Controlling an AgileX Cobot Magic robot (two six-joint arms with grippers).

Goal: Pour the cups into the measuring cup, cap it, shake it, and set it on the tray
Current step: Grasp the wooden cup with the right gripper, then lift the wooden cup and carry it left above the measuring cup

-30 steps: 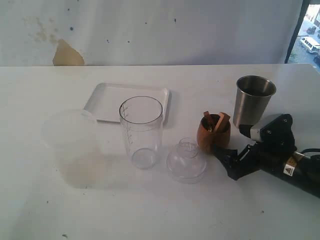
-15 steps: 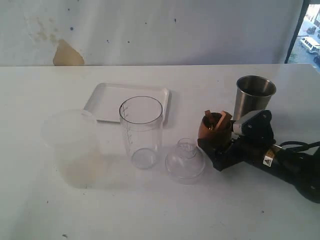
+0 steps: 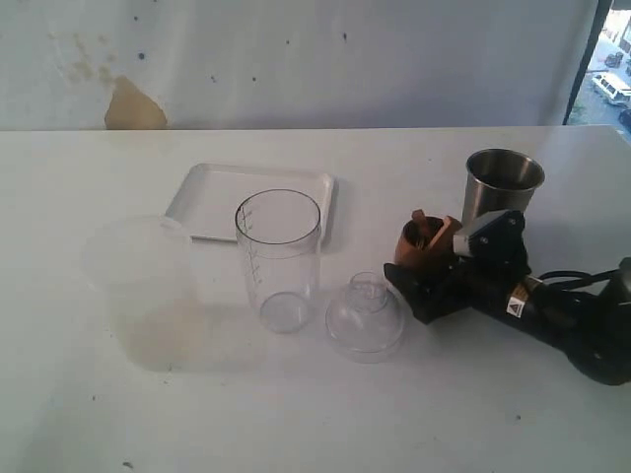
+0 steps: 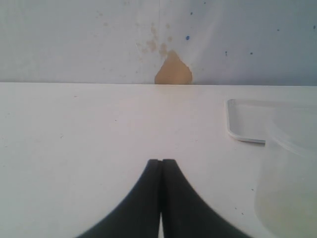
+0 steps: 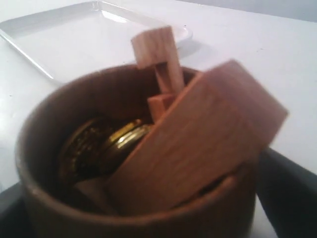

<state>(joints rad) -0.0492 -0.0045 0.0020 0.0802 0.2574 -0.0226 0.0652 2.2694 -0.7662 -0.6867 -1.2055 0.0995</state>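
Left wrist view first: the left pincer [image 4: 160, 163] has its two black fingers pressed flat together, closed on nothing, with the white table [image 4: 74, 129] stretching out ahead of it. Over to the wide shot now. Far left stands a frosted plastic cup [image 3: 138, 286], upright. Behind it and a touch to the right lies the white tray [image 3: 212, 192], flat on the table. Just in front of the tray's right end is the clear measuring cup [image 3: 279, 261], upright, marks running up its side. Next along, a clear domed lid [image 3: 365, 315] rests near its base. Then the action: the right pincer [image 3: 419, 276] comes in low from the right, jaws spread wide and clamped on both sides of the wooden cup [image 3: 422, 246]. Close up, that cup carries wooden blocks [image 5: 198, 144] and some gold-coloured discs [image 5: 119, 141]. Whether it is clear of the table, I can't tell. Just behind the arm stands the steel tumbler [image 3: 501, 187], upright.
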